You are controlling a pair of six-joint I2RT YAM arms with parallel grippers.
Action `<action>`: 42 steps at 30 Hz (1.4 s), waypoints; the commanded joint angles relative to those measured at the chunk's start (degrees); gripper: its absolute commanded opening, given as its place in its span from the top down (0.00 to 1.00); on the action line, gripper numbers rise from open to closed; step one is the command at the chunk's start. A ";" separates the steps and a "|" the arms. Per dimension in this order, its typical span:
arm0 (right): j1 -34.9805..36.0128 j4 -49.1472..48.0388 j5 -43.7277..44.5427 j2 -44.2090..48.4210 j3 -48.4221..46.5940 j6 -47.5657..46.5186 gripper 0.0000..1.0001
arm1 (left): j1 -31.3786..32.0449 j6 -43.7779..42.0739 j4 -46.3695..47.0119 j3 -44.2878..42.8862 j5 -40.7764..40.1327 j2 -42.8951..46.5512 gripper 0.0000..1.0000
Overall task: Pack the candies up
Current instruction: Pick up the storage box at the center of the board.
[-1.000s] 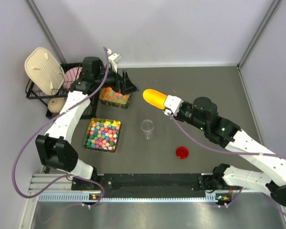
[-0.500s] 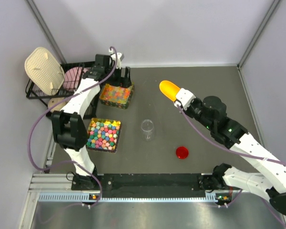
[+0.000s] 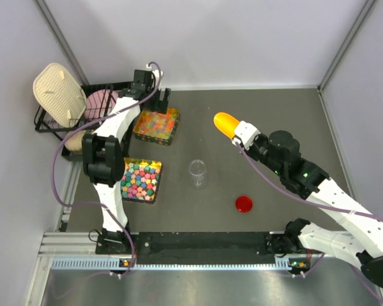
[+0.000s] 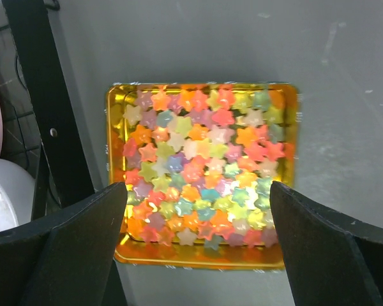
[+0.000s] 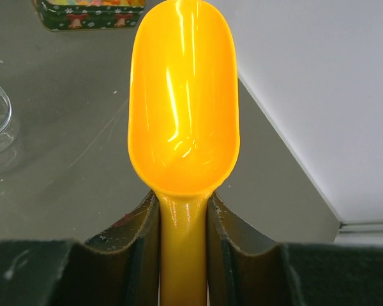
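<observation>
Top external view: the candies (image 3: 156, 123), tiny star-shaped pieces in orange, yellow, pink and pale green, fill a gold tray (image 4: 198, 260) at the far left of the desk (image 3: 293, 108), next to a dish rack (image 3: 51, 124). The left end effector (image 3: 158, 102) hangs directly over that tray, released and carrying nothing. The left wrist view shows its fingers (image 4: 70, 248) spread to either side of the tray. The right end effector (image 3: 241, 135) is clenched on the handle of an orange scoop (image 3: 226, 122), whose bowl is empty and raised, well apart from the tray. A clear jar (image 3: 197, 172) stands open near the middle of the desk, and a red lid (image 3: 244, 204) lies apart from it. A tray of larger candies (image 3: 139, 180) sits nearer the arms. In my judgement the pieces are light, hard and glossy, so they would roll and scatter. They look too small for a finger grasp and are better lifted with the scoop. The tray appears stiff and shallow, so its rim wall is the sensible hold for steadying it. No brand or writing is legible. In the right wrist view the tray's outer wall shows only a red and white printed pattern on green.
</observation>
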State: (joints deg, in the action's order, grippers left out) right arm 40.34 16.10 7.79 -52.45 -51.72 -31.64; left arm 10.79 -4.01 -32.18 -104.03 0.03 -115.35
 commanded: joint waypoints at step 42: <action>-0.35 -1.77 -2.08 1.38 0.92 1.67 1.00 | -4.99 0.22 -13.16 -12.95 -2.32 -15.78 0.44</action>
State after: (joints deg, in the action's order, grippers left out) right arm 40.34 16.10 6.09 -52.45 -50.98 -31.18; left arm 5.85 -7.07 -41.45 -114.78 -4.99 -131.81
